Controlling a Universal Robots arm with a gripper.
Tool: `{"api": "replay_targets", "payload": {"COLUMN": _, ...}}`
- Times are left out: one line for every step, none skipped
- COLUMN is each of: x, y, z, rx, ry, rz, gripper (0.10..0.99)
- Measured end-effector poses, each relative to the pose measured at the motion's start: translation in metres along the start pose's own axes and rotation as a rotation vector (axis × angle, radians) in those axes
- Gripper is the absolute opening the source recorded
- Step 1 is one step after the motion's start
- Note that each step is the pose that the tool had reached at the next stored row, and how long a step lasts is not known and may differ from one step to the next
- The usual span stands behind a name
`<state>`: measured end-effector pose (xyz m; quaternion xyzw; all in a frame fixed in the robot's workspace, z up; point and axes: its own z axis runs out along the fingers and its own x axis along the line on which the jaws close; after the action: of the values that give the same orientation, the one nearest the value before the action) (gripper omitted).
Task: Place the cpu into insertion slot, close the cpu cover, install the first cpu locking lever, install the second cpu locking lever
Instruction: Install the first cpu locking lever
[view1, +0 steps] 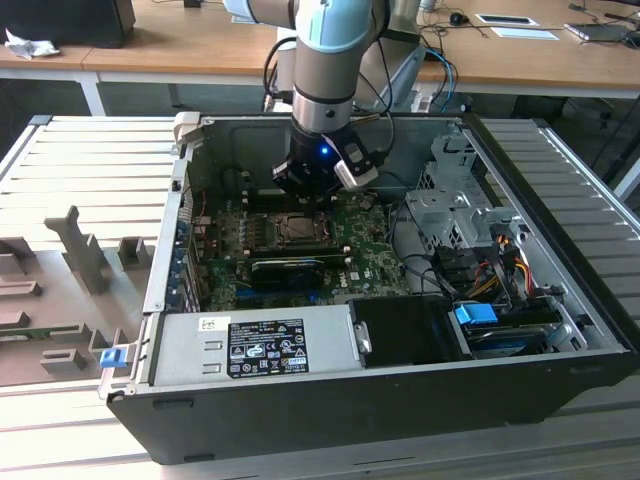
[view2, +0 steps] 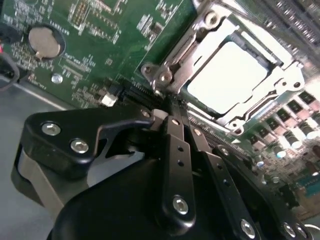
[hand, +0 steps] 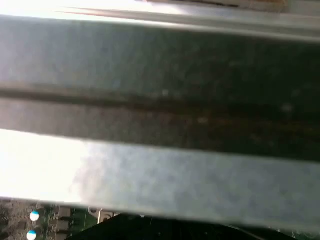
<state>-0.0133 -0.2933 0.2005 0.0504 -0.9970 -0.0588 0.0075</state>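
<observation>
The black gripper (view2: 176, 111) is seen with fingers drawn together, holding nothing, just beside the rim of the square silver-rimmed insertion slot (view2: 165, 75). The pale silvery square cpu (view2: 227, 75) lies seated inside, framed by the thin silvery cpu cover (view2: 280, 75). Green motherboard (view2: 100, 40) lies open alongside.

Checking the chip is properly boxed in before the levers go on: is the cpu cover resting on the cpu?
Touching, it seems. In the second wrist view the cpu cover lies flat, framing the cpu with no visible gap at the edges.
</observation>
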Motion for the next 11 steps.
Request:
{"api": "replay_targets", "payload": {"x": 0.0002, "y": 0.0006, "z": -0.0061, "rx": -0.001, "ry": 0.0001, "rz": 0.000, "gripper": 0.106}}
{"api": "replay_targets", "payload": {"x": 0.0002, "y": 0.0010, "z": -0.0095, "rx": -0.001, "ry": 0.0003, "rz": 0.000, "gripper": 0.106}}
{"api": "replay_targets", "payload": {"x": 0.0002, "y": 0.0014, "z": -0.0125, "rx": -0.001, "ry": 0.0002, "rz": 0.000, "gripper": 0.106}}
{"api": "replay_targets", "payload": {"x": 0.0002, "y": 0.0017, "z": -0.0155, "rx": 0.000, "ry": 0.0003, "rz": 0.000, "gripper": 0.106}}
{"api": "replay_targets", "payload": {"x": 0.0003, "y": 0.0018, "z": -0.0166, "rx": 0.000, "ry": 0.0003, "rz": 0.000, "gripper": 0.106}}
{"api": "replay_targets", "payload": {"x": 0.0002, "y": 0.0015, "z": -0.0168, "rx": -0.001, "ry": 0.0002, "rz": 0.000, "gripper": 0.106}}
{"api": "replay_targets", "payload": {"x": 0.0003, "y": 0.0011, "z": -0.0169, "rx": -0.001, "ry": 0.0002, "rz": 0.000, "gripper": 0.106}}
{"api": "replay_targets", "payload": {"x": 0.0004, "y": 0.0008, "z": -0.0170, "rx": 0.000, "ry": 0.0004, "rz": 0.000, "gripper": 0.106}}
{"api": "replay_targets", "payload": {"x": 0.0004, "y": 0.0003, "z": -0.0170, "rx": 0.000, "ry": 0.0004, "rz": 0.000, "gripper": 0.106}}
{"api": "replay_targets", "payload": {"x": 0.0004, "y": -0.0001, "z": -0.0171, "rx": 0.000, "ry": 0.0004, "rz": 0.000, "gripper": 0.106}}
{"api": "replay_targets", "payload": {"x": 0.0005, "y": -0.0006, "z": -0.0171, "rx": 0.000, "ry": 0.0004, "rz": 0.000, "gripper": 0.106}}
